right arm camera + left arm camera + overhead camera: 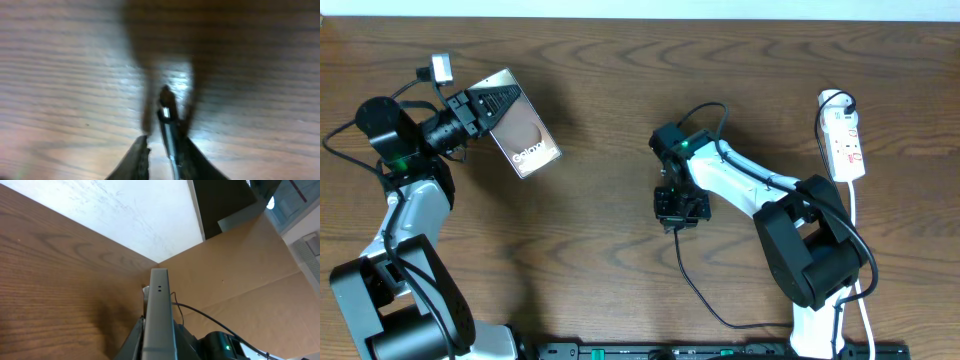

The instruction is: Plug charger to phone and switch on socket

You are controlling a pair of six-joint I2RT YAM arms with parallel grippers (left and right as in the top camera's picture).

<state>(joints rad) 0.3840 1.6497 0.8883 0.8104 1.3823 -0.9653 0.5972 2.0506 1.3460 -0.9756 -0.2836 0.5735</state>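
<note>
The bronze phone [525, 135] with white "Galaxy" lettering is raised off the table at the far left, and my left gripper [490, 105] is shut on its upper end. In the left wrist view the phone [159, 320] shows edge-on between the jaws of the left gripper [159, 336]. Near the table's middle my right gripper [678, 215] points down. The charger cable [695, 290] trails from it toward the front edge. In the blurred right wrist view the charger plug [167, 117] lies against the right finger, with a gap to the left finger [137, 160]. The jaws of the right gripper [166, 139] stand slightly apart. The white socket [846, 147] lies at the far right.
A white cord [860, 260] runs from the socket down the right side past the right arm's base. A small white box [442, 68] sits on the left gripper. A black rail [670, 352] lines the front edge. A brown cardboard panel [250, 270] stands beyond the table.
</note>
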